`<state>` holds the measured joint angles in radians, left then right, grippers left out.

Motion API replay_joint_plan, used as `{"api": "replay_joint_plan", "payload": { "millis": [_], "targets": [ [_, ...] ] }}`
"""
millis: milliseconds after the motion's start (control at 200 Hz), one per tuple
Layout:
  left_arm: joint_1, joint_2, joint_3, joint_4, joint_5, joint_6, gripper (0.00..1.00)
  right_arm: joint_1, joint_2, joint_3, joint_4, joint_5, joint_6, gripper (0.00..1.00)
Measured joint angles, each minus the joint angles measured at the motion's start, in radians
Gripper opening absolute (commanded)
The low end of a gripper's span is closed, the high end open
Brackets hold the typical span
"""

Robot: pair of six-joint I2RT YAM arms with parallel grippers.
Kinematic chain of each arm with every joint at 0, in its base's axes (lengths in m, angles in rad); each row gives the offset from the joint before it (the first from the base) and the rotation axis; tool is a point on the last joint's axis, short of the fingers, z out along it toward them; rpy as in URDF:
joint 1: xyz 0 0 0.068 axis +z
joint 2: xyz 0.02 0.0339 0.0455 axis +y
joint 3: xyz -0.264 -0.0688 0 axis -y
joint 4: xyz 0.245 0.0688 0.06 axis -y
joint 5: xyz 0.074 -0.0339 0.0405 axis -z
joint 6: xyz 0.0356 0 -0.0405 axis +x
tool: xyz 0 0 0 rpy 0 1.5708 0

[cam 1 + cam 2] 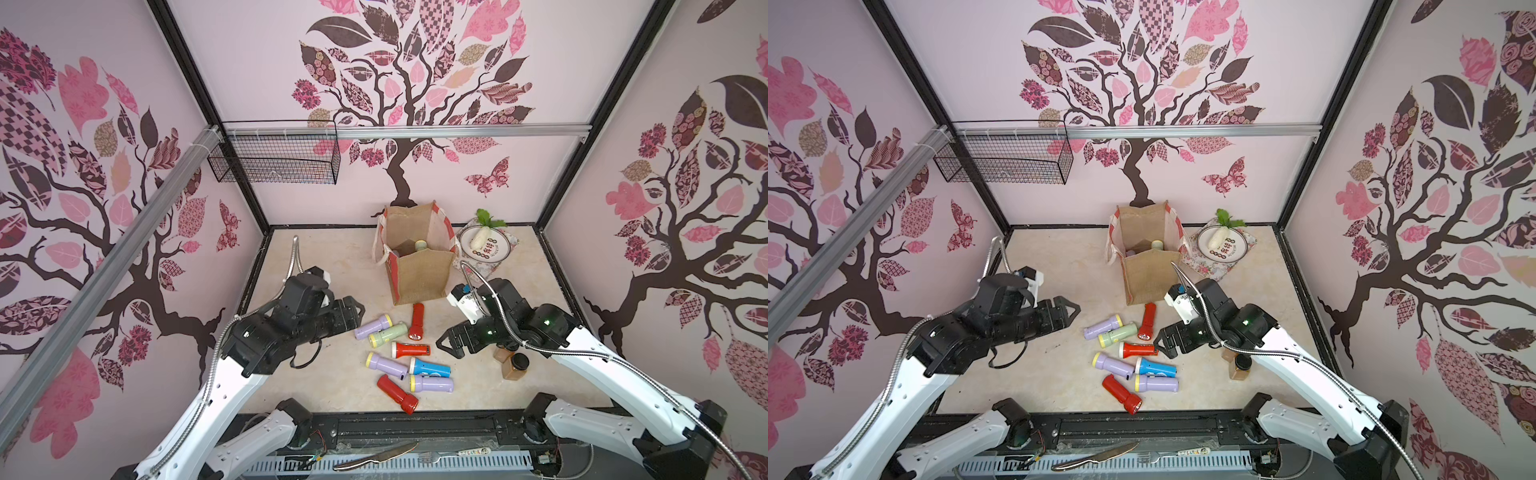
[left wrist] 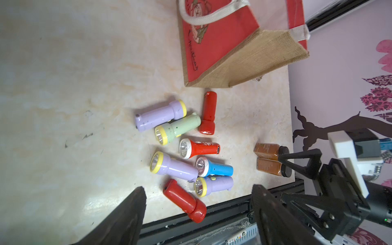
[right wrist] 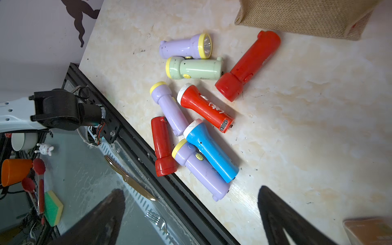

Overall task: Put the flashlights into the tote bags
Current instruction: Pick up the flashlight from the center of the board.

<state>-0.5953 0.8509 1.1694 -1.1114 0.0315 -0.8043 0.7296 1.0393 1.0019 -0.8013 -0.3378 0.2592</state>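
Observation:
Several flashlights lie in a loose cluster on the marble table: lilac [image 1: 374,326], pale green [image 1: 388,334], red [image 1: 417,321], blue [image 1: 430,368] and a red one [image 1: 397,394] nearest the front edge. Behind them stands the burlap tote bag [image 1: 419,270], open at the top, with a pale green flashlight [image 1: 420,245] showing inside. My left gripper [image 1: 357,309] hovers left of the cluster, open and empty. My right gripper [image 1: 444,343] hovers to its right, wide open and empty. Both wrist views look down on the cluster [image 2: 191,148] [image 3: 203,110] between open fingers.
Two brown black-capped jars [image 1: 513,363] lie under the right arm. A plate with a white radish [image 1: 490,245] sits right of the bag. A black wire basket [image 1: 274,160] hangs on the back rail. A knife [image 1: 374,457] and fork [image 1: 453,455] lie beyond the table's front edge.

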Motion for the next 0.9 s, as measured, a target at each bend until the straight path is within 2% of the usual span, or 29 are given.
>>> {"api": "replay_joint_plan", "payload": {
  "millis": [215, 495, 710, 900],
  "targets": [
    [0.0, -0.175, -0.153, -0.06, 0.011, -0.09, 0.81, 0.134, 0.071, 0.003, 0.024, 0.032, 0.037, 1.0],
    [0.0, -0.299, -0.235, -0.14, 0.035, -0.149, 0.8, 0.249, 0.21, 0.021, 0.092, 0.093, 0.1, 1.0],
    [0.0, -0.447, -0.313, -0.198, 0.032, -0.232, 0.79, 0.326, 0.287, 0.025, 0.165, 0.105, 0.144, 1.0],
    [0.0, -0.492, -0.324, -0.241, 0.02, -0.269, 0.79, 0.385, 0.369, 0.027, 0.222, 0.112, 0.169, 1.0]
  ]
}}
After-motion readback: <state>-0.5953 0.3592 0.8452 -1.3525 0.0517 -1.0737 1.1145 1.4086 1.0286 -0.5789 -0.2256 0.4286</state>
